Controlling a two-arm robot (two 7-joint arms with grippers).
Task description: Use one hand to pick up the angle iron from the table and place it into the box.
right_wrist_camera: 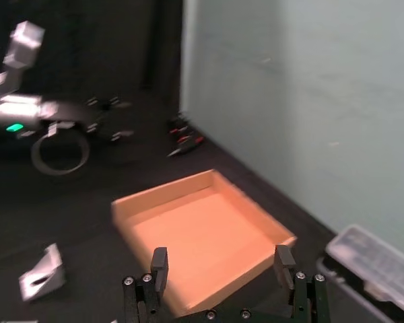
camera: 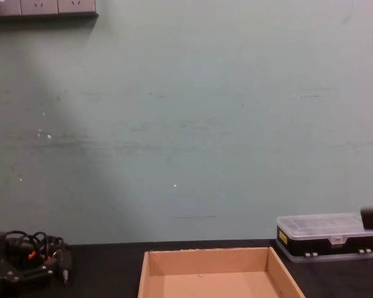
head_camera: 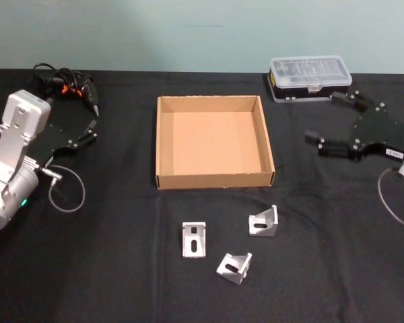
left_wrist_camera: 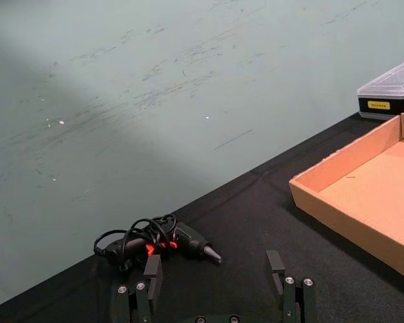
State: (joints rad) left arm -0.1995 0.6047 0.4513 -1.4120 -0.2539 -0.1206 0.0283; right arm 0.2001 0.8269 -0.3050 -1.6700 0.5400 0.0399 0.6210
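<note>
Where the chest view cuts off the box (camera: 206, 254) at its near wall, the head view shows, between box and the front edge of the table (head_camera: 108, 269), the left angle iron (head_camera: 194, 239), slot running front to back, and the right angle iron (head_camera: 264, 221) and nearest angle iron (head_camera: 234, 267), both skewed. The left gripper (left_wrist_camera: 213, 266) by the left edge and the right gripper (right_wrist_camera: 221, 259) by the right edge gape wide, empty. Along the far edge sit a clear-lidded case (head_camera: 310, 77), right, and a corded hot glue gun, left.

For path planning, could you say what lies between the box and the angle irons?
Only bare black table, as the head view shows.
</note>
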